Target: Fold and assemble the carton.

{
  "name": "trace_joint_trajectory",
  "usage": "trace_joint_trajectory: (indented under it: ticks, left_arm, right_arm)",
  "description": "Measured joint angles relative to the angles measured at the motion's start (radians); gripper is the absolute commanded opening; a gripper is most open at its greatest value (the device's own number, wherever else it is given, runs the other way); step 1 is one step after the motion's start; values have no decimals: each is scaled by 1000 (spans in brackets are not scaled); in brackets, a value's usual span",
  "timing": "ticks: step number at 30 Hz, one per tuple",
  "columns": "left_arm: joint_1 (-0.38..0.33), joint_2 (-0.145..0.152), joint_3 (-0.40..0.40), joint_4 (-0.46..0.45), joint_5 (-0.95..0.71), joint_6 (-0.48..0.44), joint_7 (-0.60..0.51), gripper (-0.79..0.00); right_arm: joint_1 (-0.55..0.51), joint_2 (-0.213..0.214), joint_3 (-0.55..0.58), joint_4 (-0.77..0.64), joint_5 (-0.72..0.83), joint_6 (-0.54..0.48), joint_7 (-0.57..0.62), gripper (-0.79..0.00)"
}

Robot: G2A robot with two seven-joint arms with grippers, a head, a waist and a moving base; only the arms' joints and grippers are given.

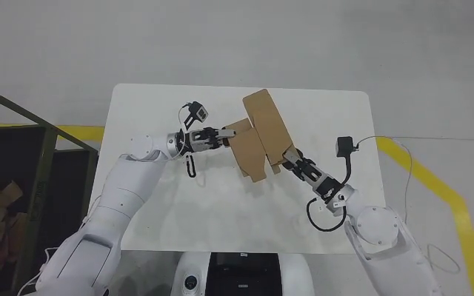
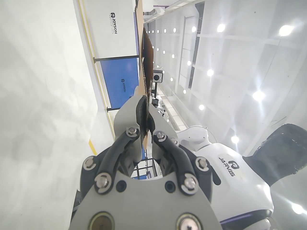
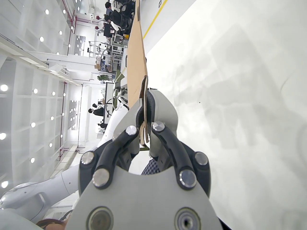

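Note:
A flat brown cardboard carton [image 1: 261, 135] is held up above the middle of the white table [image 1: 163, 111], between the two arms. My left gripper [image 1: 231, 134] is shut on the carton's left flap, and the board's edge [image 2: 144, 77] runs away from between its pads. My right gripper [image 1: 287, 158] is shut on the carton's lower right edge, where the tan panel [image 3: 136, 65] stands edge-on between its fingers [image 3: 165, 111]. The carton tilts, its long panel reaching toward the table's far side.
The white table's front and right parts [image 1: 244, 214] are bare. A dark green rack [image 1: 29, 148] with cardboard scraps stands off the table's left side. Yellow floor lines [image 1: 415, 166] run past the right.

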Motion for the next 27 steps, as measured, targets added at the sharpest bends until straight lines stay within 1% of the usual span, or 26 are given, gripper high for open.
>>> trace_joint_trajectory:
  ticks: [8, 11, 17, 21, 24, 27]
  left_arm:
    - [-19, 6, -25, 20, -5, -1, -36, -785]
    - [-33, 11, -35, 40, 2, -4, -83, -785]
    - [-74, 14, -36, 94, -22, 38, -208, -785]
    - [-99, 20, -19, 57, 8, 90, -261, -785]
    - [-104, 28, -1, 19, 21, 98, -268, -785]
    - [-107, 42, 33, -25, 34, 97, -267, -785]
  right_arm:
    - [-18, 2, 37, -7, 10, 4, -9, 0]
    - [-29, 5, 72, -3, 18, -10, 6, 0]
    - [-37, 12, 150, 25, 58, -85, 49, 0]
    - [-13, 19, 175, 70, 90, -157, 164, 0]
    - [13, 22, 186, 115, 131, -201, 242, 0]
    - [38, 23, 189, 159, 183, -227, 287, 0]
